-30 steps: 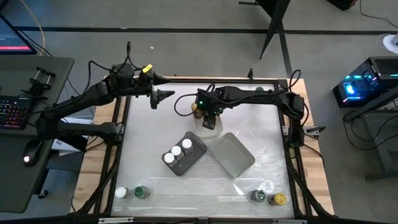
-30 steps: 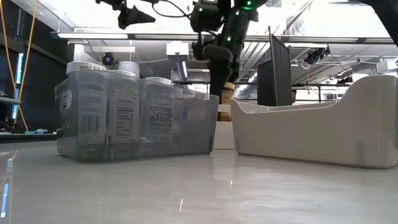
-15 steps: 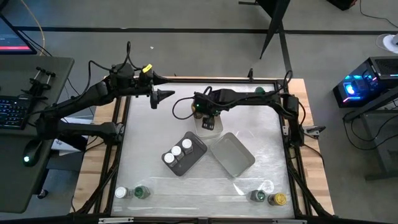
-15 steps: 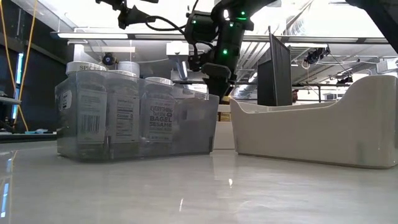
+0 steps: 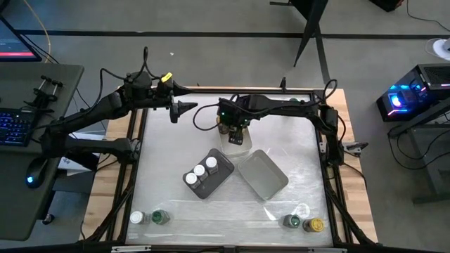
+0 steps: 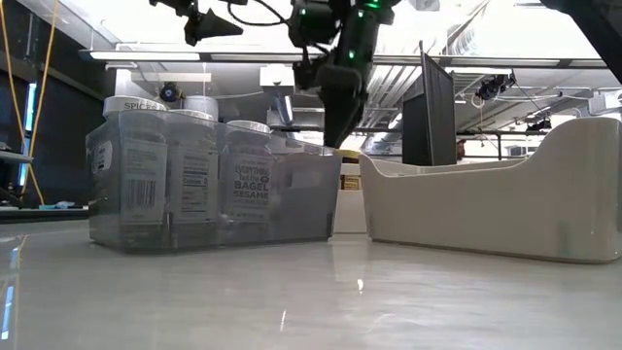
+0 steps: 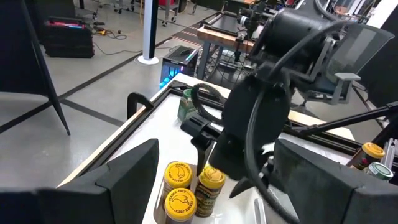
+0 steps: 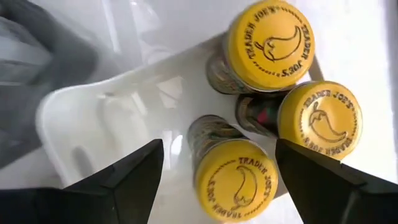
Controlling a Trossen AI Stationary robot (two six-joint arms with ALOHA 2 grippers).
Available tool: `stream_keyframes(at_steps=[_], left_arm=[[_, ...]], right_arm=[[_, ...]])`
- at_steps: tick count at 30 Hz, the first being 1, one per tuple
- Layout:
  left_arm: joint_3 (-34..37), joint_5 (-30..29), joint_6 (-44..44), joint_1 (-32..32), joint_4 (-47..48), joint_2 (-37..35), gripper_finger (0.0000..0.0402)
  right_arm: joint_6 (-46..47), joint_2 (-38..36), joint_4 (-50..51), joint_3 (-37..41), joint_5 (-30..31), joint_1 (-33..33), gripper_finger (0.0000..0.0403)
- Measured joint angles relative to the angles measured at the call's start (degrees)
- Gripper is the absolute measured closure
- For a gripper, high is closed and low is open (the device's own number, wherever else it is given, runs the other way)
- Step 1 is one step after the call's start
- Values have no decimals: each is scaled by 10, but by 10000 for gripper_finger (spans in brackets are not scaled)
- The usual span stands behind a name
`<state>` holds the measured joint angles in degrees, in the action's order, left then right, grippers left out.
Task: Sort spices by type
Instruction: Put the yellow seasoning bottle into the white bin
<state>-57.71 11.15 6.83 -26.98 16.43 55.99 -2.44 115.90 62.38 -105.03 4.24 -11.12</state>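
Observation:
Three yellow-lidded spice jars [image 8: 270, 43], [image 8: 320, 118], [image 8: 236, 180] stand upright on their bases in a small white tray [image 8: 93, 106] at the table's far middle [image 5: 235, 143]. My right gripper [image 8: 217, 146] hangs open just above them, pointing steeply down. Its fingers stand on either side of the nearest jar, clear of it. A dark grey tray [image 5: 218, 176] at the centre holds three white-lidded jars [image 5: 200, 171]. My left gripper [image 5: 188, 107] waits open in the air at the far left.
An empty light grey tray [image 5: 261, 173] lies right of the dark one. Loose jars stand at the near left [image 5: 137, 218], [image 5: 160, 217] and the near right [image 5: 292, 221], [image 5: 315, 225]. A green-lidded jar [image 7: 186, 102] stands near the far edge.
My right gripper has dipped toward the white tray and then risen a little above the yellow-lidded jars, which stand in the tray.

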Motion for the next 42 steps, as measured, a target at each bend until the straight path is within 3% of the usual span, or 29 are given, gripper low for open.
stream_keyframes(at_steps=[5,8,11,15,17,25,42], left_arm=[[0,0,0,0,1,0,96],[0,0,0,0,4,0,96],[0,0,0,0,6,0,96],[0,0,0,0,9,0,96],[0,0,0,0,9,0,96],[0,0,0,0,9,0,96],[0,-12,0,0,9,0,96]], right_arm=[[-23,0,33,-64,-16,14,98],[-26,-2,53,-78,-19,27,121],[-34,-2,75,-59,-35,43,189],[-64,-1,63,-4,-46,58,345],[-71,-1,37,24,-58,59,384],[-62,0,-21,91,-4,41,397],[-67,0,-54,96,39,32,402]])
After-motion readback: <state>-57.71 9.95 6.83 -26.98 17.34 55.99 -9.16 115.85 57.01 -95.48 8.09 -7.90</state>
